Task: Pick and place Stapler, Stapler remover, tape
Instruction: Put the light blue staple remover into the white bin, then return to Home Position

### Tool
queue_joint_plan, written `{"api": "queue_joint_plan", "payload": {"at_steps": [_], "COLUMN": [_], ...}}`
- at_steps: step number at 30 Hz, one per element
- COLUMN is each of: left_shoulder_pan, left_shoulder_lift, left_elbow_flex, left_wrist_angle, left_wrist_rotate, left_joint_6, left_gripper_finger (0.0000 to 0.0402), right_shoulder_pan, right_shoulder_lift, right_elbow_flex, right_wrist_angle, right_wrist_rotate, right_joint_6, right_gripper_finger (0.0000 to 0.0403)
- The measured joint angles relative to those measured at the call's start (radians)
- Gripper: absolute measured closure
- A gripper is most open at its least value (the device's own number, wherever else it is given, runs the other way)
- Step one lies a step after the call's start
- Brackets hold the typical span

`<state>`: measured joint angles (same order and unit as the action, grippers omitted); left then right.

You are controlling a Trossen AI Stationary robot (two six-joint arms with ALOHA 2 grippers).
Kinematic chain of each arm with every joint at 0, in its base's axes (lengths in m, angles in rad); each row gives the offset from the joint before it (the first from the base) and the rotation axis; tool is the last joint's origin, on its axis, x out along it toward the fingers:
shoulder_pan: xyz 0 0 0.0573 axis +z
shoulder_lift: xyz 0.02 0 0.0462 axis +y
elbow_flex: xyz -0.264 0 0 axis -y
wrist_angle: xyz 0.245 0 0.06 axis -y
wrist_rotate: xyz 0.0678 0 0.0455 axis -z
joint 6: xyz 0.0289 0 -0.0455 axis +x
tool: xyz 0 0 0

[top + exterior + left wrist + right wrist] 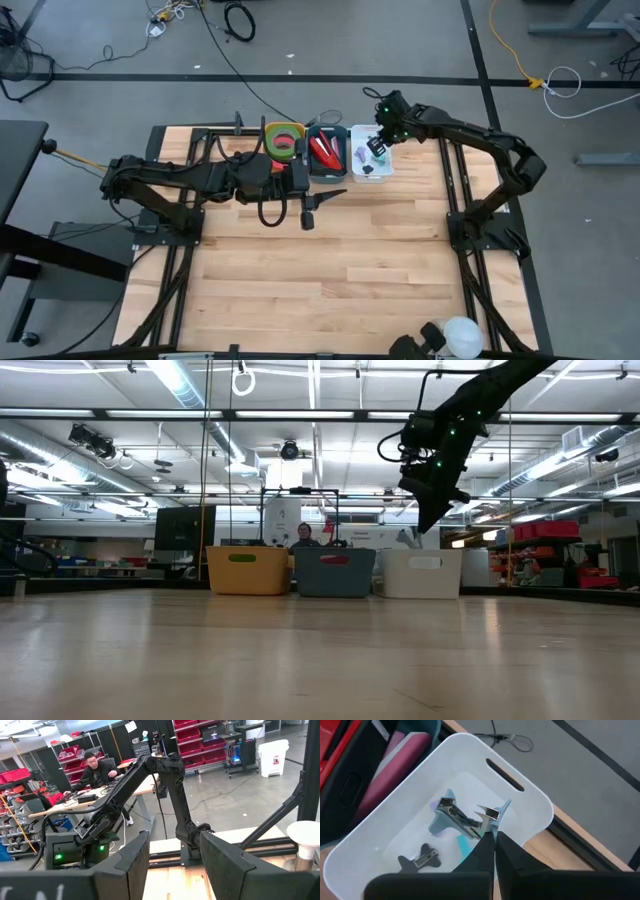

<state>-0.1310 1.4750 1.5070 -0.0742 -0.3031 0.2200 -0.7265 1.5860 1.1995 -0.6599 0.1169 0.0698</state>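
Three bins stand in a row at the table's far edge. The yellow bin [268,128] holds green and pinkish-red tape rolls [284,142]. The grey bin [327,173] holds red staplers [323,150]. On the floor of the white bin [530,805] lie a black stapler remover, a purple one and a teal one. My right gripper [493,836] hangs shut above the white bin, slanting down, and holds a light-blue stapler remover at its fingertips. My left gripper [322,197] is open and level over the table, just on the near side of the grey bin, with nothing between its fingers.
In the low view the bins show as yellow [247,570], grey [334,572] and white [422,572], with my right gripper [427,520] above the white one. A person [303,536] sits beyond the table. The wooden tabletop [330,270] stretches toward the near edge.
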Motion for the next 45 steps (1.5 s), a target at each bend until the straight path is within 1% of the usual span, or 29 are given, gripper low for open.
{"api": "queue_joint_plan", "payload": {"at_steps": [8, 12, 16, 19, 24, 28, 31, 35, 37, 41, 45], "left_shoulder_pan": [0.0, 0.0, 0.0, 0.0, 0.0, 0.0, 0.0, 0.022, 0.036, 0.067, 0.094], "left_shoulder_lift": [0.0, 0.0, 0.0, 0.0, 0.0, 0.0, 0.0, -0.011, -0.026, -0.046, -0.077], "left_elbow_flex": [0.0, 0.0, 0.0, 0.0, 0.0, 0.0, 0.0, 0.0, 0.0, 0.0, 0.0], "left_wrist_angle": [0.0, 0.0, 0.0, 0.0, 0.0, 0.0, -0.005, -0.036, -0.083, -0.127, -0.165], "left_wrist_rotate": [0.0, 0.0, 0.0, 0.0, 0.0, 0.0, 0.0, 0.002, 0.004, 0.045, 0.065], "left_joint_6": [0.001, 0.001, 0.001, 0.0, 0.0, 0.0, -0.007, -0.094, -0.129, -0.146, -0.149], "left_gripper_finger": [0.0223, 0.0223, 0.0223, 0.0223, 0.0223, 0.0223, 0.0224, 0.0236, 0.0248, 0.028, 0.0313], "right_shoulder_pan": [0.0, 0.0, 0.0, 0.0, 0.001, 0.003, 0.015, 0.039, 0.048, 0.064, 0.093], "right_shoulder_lift": [0.0, 0.0, 0.0, 0.0, 0.0, 0.0, -0.012, -0.064, -0.095, -0.165, -0.252], "right_elbow_flex": [0.0, 0.0, 0.0, 0.0, 0.0, 0.0, 0.0, 0.0, 0.0, 0.0, 0.0], "right_wrist_angle": [-0.015, -0.055, -0.061, -0.063, -0.062, -0.057, -0.045, -0.009, 0.005, 0.02, 0.014], "right_wrist_rotate": [-0.002, -0.001, -0.003, -0.006, -0.05, -0.066, -0.063, -0.074, -0.105, -0.172, -0.197], "right_joint_6": [0.027, 0.028, 0.03, 0.036, 0.026, 0.019, -0.023, -0.091, -0.111, -0.126, -0.155], "right_gripper_finger": [0.0399, 0.0385, 0.035, 0.0312, 0.0246, 0.022, 0.0223, 0.0249, 0.0266, 0.0298, 0.0325]}}
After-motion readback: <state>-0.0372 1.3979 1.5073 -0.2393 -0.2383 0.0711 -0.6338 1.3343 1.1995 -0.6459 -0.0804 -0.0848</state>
